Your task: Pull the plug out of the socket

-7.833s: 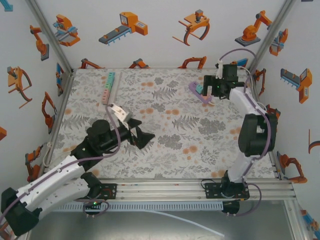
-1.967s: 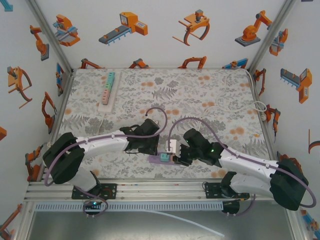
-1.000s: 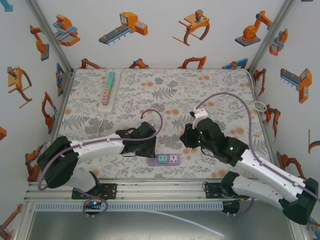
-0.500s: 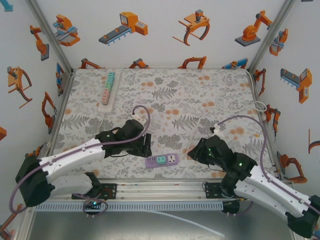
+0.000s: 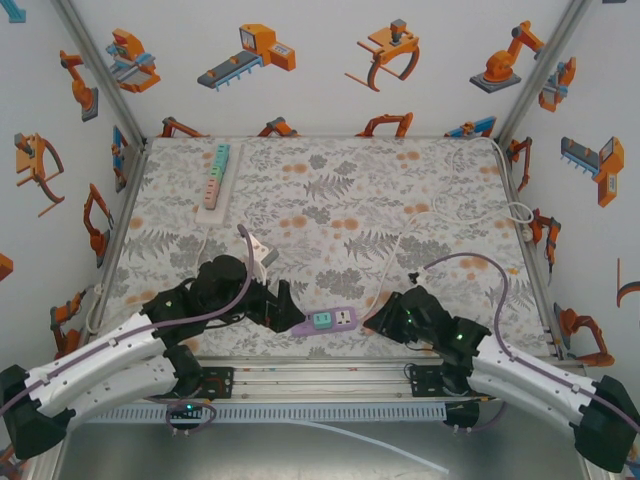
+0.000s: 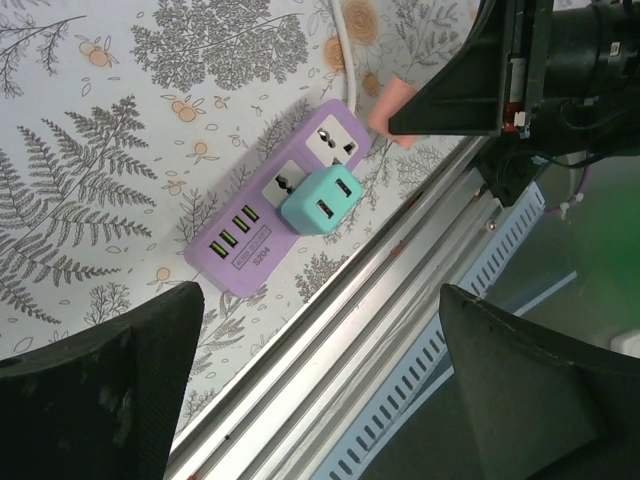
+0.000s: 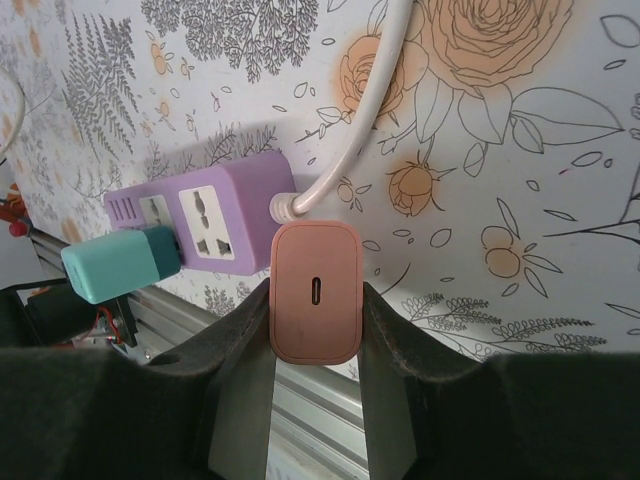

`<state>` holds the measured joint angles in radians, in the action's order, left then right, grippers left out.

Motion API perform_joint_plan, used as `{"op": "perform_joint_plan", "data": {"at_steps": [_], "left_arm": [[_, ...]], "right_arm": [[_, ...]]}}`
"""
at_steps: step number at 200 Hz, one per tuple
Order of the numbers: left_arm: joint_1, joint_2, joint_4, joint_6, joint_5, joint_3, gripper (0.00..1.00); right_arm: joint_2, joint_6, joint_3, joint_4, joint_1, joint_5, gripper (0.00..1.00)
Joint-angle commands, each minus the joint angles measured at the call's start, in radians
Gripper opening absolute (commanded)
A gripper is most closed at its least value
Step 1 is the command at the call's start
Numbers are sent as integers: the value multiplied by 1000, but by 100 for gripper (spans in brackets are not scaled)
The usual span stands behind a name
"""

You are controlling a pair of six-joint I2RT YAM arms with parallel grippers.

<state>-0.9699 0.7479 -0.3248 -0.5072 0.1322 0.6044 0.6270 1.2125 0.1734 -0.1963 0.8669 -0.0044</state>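
On the left, the white wall (image 5: 50, 230) has orange robot pictures on it, and so do the back wall and the right wall. The desk (image 5: 330, 200) has a cloth with gray leaves and orange flowers. Far back on the left lies a long pale strip (image 5: 217, 176). Closer to me, my left gripper (image 5: 283, 305) is spread wide with nothing in it, just left of the purple socket strip (image 5: 325, 320). That strip lies flat near the front edge of the desk, beside the metal rail (image 5: 330, 375). A teal plug (image 6: 322, 200) sits in the strip. A white cord (image 7: 370, 110) comes out of the strip's right end and runs away over the flowers toward the right wall. Just right of the strip, my right gripper (image 7: 315, 300) is squeezing the pink plug (image 7: 315, 270). The pink plug is out of the socket, close to the strip's end.
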Motion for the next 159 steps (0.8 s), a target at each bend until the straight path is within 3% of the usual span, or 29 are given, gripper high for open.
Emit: {"op": "perform_joint_plan", "data": {"at_steps": [1, 52, 159], "left_arm": [[-4, -18, 14, 8, -30, -9, 97], [-4, 1, 9, 3, -50, -13, 97], [-4, -42, -30, -39, -157, -38, 97]], "right_arm": [[29, 28, -15, 98, -2, -21, 26], [11, 47, -31, 21, -2, -12, 50], [-107, -9, 60, -254, -2, 107, 57]]}}
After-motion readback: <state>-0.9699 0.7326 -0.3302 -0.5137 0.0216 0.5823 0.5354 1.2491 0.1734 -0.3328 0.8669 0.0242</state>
